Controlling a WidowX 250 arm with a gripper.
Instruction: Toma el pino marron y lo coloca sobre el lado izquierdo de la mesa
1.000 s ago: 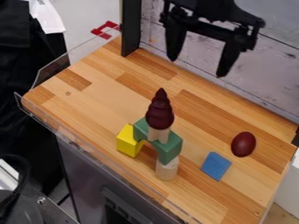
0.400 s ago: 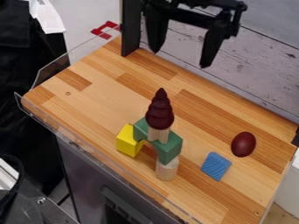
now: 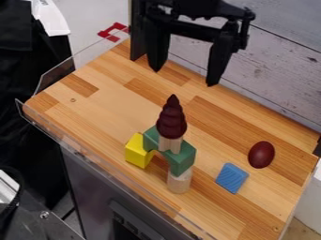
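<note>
My gripper (image 3: 184, 77) hangs above and behind the green arch (image 3: 182, 157), pointing down, its two fingers wide apart with nothing between them. I read that spread as room to pass on either side of the pine before closing.

The brown pine (image 3: 171, 123) stands upright on top of the green arch, its pale foot (image 3: 170, 143) resting there and its pointed tip uppermost. Nothing crowds its ridged body, so it looks reachable from above. The green arch is itself raised: a pale cylinder (image 3: 179, 182) stands under its near end, and the yellow block (image 3: 137, 151) seems to prop the other, though I cannot tell quite how they meet. The pine thus depends on the whole small stack, and a sideways nudge could bring everything down.

I judge that I am at the approach, with the grasp yet to be made. I should line up over the pine, descend with a finger on each side, close, and lift straight up before carrying it to the left side of the desk (image 3: 103, 108). Its tapering body might slip if I pinch too near the tip.
</note>
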